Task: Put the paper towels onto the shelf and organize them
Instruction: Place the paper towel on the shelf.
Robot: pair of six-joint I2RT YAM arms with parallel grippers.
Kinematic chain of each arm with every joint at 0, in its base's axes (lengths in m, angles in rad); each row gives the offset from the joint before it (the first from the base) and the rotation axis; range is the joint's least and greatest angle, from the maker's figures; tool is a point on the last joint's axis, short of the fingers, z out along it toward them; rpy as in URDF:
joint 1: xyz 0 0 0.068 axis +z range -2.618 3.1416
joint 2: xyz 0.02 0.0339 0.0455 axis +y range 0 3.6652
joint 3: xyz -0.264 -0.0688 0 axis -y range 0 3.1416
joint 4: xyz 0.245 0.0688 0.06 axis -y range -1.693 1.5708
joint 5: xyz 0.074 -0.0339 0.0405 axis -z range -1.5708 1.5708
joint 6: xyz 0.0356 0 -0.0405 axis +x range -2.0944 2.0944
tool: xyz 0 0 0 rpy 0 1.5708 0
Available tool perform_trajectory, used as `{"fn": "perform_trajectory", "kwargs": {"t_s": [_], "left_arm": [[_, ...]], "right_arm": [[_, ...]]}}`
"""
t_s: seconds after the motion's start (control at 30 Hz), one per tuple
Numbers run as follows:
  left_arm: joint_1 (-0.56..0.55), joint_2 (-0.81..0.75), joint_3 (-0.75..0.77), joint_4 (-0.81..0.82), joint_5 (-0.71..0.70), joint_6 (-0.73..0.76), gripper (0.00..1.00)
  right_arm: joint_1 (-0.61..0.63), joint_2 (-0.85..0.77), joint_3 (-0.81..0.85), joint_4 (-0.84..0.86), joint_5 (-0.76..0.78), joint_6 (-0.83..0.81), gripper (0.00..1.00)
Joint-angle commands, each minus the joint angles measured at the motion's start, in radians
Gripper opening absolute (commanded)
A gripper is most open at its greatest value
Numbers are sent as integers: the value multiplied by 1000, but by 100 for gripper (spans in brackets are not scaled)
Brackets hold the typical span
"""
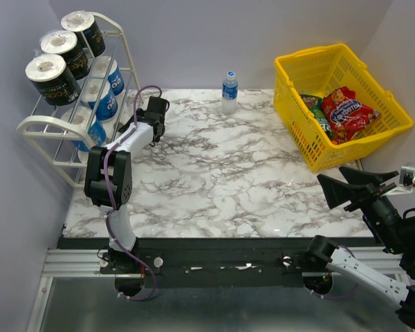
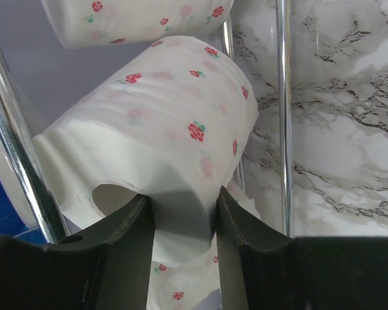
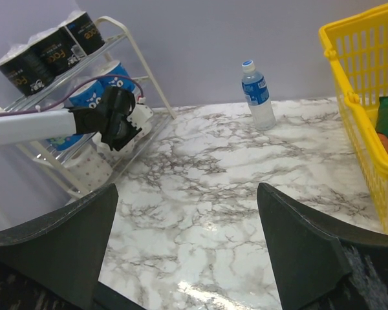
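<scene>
Quick colour rundown
Top down: black rolls [image 1: 63,90], blue rolls [image 1: 115,81], white roll [image 2: 174,123] with little red flowers (tiny green leaves too); white shelf [image 1: 55,117], grey-veined white marble table [image 1: 214,180], yellow basket [image 1: 373,90].

Black rolls [image 1: 52,78] atop shelf [image 1: 47,117], left pincer [image 1: 151,112] beside it, yellow basket [image 1: 311,59]

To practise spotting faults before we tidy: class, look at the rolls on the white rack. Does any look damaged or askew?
Yes. The white dotted roll pinched by the left hand at the shelf looks squashed: its end hole is flattened, its wrap creased, and it lies at a slant to the bars.
</scene>
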Motion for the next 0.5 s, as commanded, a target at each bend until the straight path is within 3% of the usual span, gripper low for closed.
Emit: {"fn": "perform_trajectory", "kwargs": {"t_s": [0.0, 0.13, 0.23, 0.47], "left_arm": [[14, 9, -1, 9, -78, 8, 34], [17, 46, 23, -3, -105, 2, 35], [21, 63, 13, 33, -157, 30, 45], [27, 71, -17, 122, -208, 67, 55]], "right_arm": [[-2, 9, -6, 30, 24, -27, 97], [0, 3, 0, 27, 32, -42, 97], [0, -8, -3, 30, 40, -41, 97], [-2, -16, -6, 30, 49, -45, 97]]}}
